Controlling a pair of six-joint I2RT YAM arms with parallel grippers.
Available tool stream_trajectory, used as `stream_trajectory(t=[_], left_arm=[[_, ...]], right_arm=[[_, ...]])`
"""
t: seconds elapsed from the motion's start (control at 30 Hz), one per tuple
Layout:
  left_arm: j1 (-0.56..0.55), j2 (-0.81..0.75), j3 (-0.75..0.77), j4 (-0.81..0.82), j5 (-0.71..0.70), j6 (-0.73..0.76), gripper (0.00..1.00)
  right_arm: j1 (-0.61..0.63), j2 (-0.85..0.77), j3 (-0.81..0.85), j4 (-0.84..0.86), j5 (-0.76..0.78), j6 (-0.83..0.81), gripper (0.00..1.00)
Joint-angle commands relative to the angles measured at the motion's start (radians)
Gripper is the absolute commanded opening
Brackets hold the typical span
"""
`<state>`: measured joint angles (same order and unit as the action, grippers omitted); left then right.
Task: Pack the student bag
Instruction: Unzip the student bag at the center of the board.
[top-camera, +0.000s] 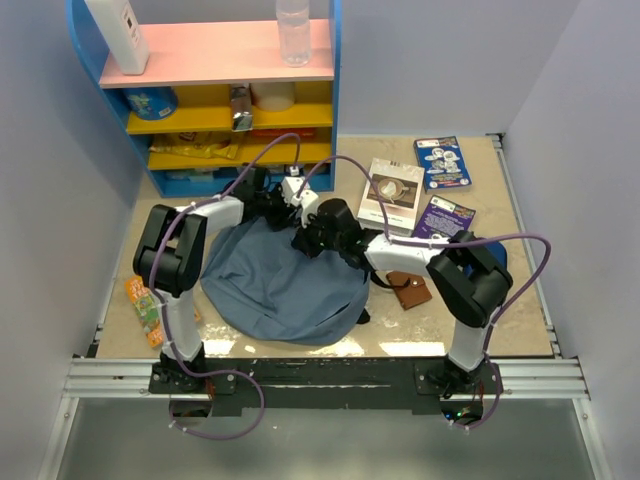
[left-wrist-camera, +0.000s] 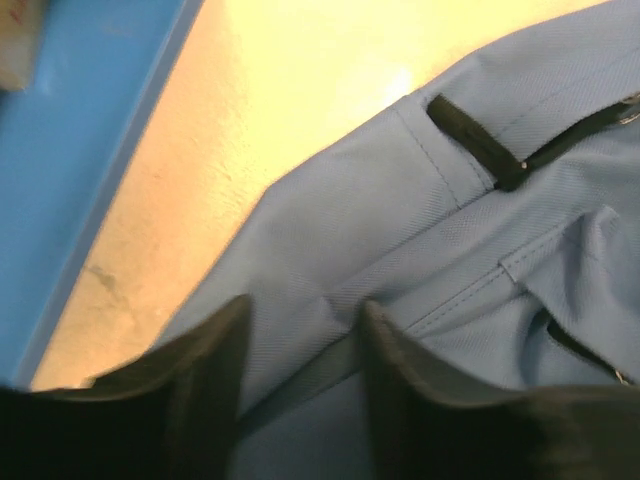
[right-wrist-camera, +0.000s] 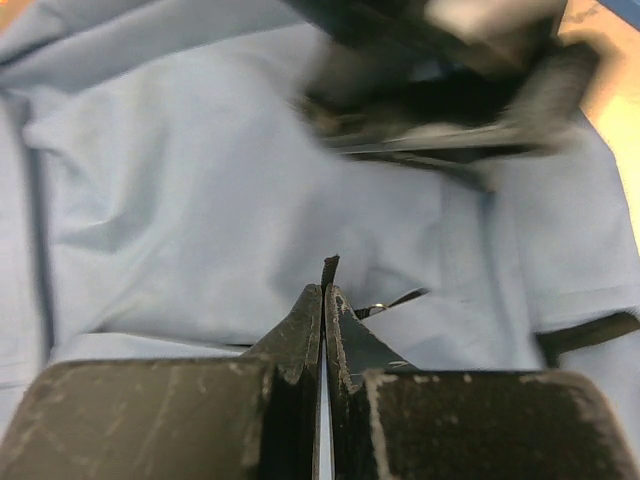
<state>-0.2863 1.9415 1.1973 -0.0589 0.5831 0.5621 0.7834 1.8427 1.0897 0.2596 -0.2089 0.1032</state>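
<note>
**Dark fingers (left-wrist-camera: 215, 380) on blue cloth: both arms at the far edge of the student bag (top-camera: 280, 285)**

Closest to the left wrist camera, the left gripper (left-wrist-camera: 305, 312) had its two fingers spread apart. A ridge of the bag's cloth ran into the gap between them. I couldn't tell whether they were pinching it or only resting over it. A short black loop (left-wrist-camera: 475, 140) was stitched to the fabric just beyond.

The right gripper (right-wrist-camera: 324, 292) had its fingers pressed tight together over the same cloth. A thin dark sliver poked out at the tips, too small for me to say what it was. Just past it, the left gripper showed as a blur.

The bag itself lay slumped and rumpled on the table (top-camera: 500, 320), left of the middle, between the two arms. Its near edge sat close to the arm bases. The grippers met at its far edge, nearly touching.

To the right of the bag, a small brown pouch (top-camera: 410, 290) lay beside the right forearm. Three books lay farther back on that side: a pale one (top-camera: 392, 195) nearest the grippers, a purple one (top-camera: 445, 215) beside it and a blue one (top-camera: 442, 163) behind. An orange-and-green snack packet (top-camera: 145, 305) lay at the table's left edge.

At the back left stood a blue shelf unit (top-camera: 335, 90), close to the bag's far edge. A clear bottle (top-camera: 292, 30) and a white box (top-camera: 118, 30) stood on its pink top board.
</note>
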Motion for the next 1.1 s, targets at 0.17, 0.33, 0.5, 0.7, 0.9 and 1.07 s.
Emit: stream_trajectory(t=[0.17,0.33,0.5,0.7,0.9,1.07], left_arm=[[-0.054,0.131,0.123,-0.055,-0.255,-0.071,0.33],[-0.057,0.140,0.133,-0.048,-0.292,-0.094,0.33],[-0.057,0.140,0.142,-0.058,-0.304,-0.114,0.33],[-0.056,0.117,0.151,-0.064,-0.270,-0.152,0.34],[-0.057,0.139,0.186,-0.074,-0.269,-0.194,0.33],[-0.056,0.110,0.186,-0.084,-0.261,-0.176,0.32]], right_arm=[[0.178,-0.079,-0.048,0.130,0.138,0.082,0.00],[0.246,-0.060,-0.056,0.148,0.144,0.113,0.00],[0.303,0.002,-0.033,0.148,0.146,0.136,0.00],[0.387,0.087,0.032,0.136,0.149,0.168,0.00],[0.451,0.113,0.091,0.081,0.190,0.176,0.00],[0.464,0.023,-0.011,0.055,0.319,0.202,0.00]])
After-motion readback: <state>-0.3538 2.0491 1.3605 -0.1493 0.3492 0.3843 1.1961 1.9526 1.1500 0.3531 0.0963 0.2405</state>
